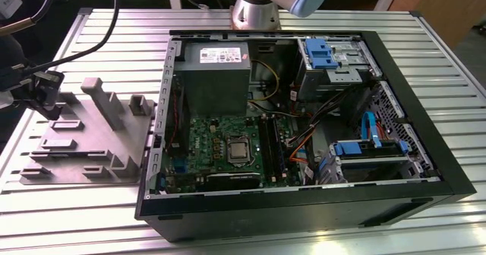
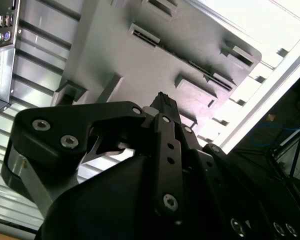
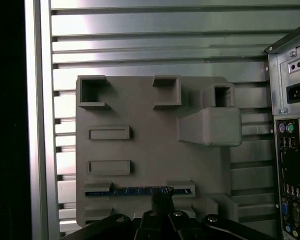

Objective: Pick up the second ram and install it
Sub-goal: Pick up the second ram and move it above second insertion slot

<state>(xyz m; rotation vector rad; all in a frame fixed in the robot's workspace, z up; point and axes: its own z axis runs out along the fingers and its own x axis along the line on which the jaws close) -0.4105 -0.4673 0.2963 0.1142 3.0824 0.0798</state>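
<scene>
Second ram [image 3: 127,191], a thin dark blue-green memory stick, lies in a slot of the grey moulded holder plate [image 3: 140,155] on the ribbed metal tabletop [image 1: 114,33], beside the open black computer case [image 1: 425,152]. The black claw [image 3: 162,196] hangs over the stick with its fingers drawn together; there is no contact. Pick-up and installation are not yet done.

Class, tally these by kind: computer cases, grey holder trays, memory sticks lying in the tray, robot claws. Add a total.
computer case: 1
grey holder tray: 1
memory stick in the tray: 1
claw: 1
Total: 4
</scene>
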